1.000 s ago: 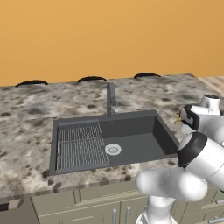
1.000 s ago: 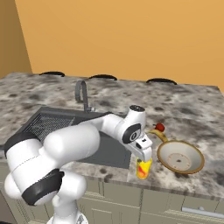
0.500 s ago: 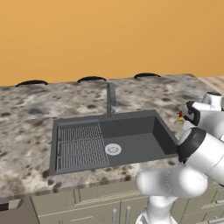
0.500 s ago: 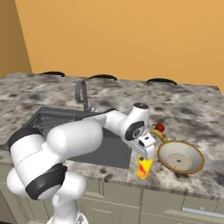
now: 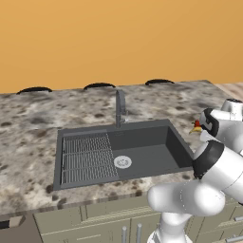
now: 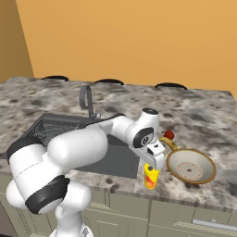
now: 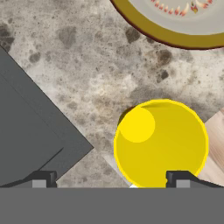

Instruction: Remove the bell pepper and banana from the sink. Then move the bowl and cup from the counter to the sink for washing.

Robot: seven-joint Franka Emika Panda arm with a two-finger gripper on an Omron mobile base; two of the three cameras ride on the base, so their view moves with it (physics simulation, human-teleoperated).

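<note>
Hovering my gripper just above the cup, I see its jaws spread wide with nothing between them. One finger overlaps the cup's rim, the other sits off toward the sink. Beyond the cup sits the bowl, with the bell pepper behind it.

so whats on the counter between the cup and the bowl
Nothing: in the hand view, only bare speckled counter separates the yellow cup from the bowl.
</note>
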